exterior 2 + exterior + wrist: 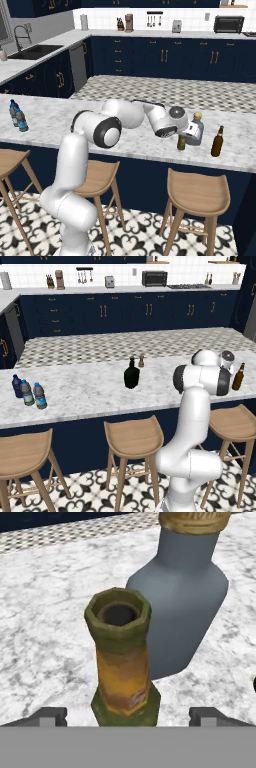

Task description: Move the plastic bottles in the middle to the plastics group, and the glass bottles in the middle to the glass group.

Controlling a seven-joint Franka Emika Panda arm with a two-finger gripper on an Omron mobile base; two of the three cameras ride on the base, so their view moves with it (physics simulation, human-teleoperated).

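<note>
Pincer (128, 716) released, fingers wide either side of the upright olive-green bottle (122, 662), arm stretched forward low.

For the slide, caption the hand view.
Open gripper straddles the olive-green bottle standing beside the grey-blue bottle.

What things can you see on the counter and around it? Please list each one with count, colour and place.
water bottles: 2, clear with blue labels, counter's left end
dark blue bottle: 1, beside them
black bottle: 1, counter middle
shaker: 1, brown, behind it
green bottle: 1, olive, yellowish label, between open fingers
grey-blue bottle: 1, tan stopper, just behind it
brown bottle: 1, counter's right end
stools: 3, wooden, below the counter
gripper: 1, open, astride the green bottle
</note>
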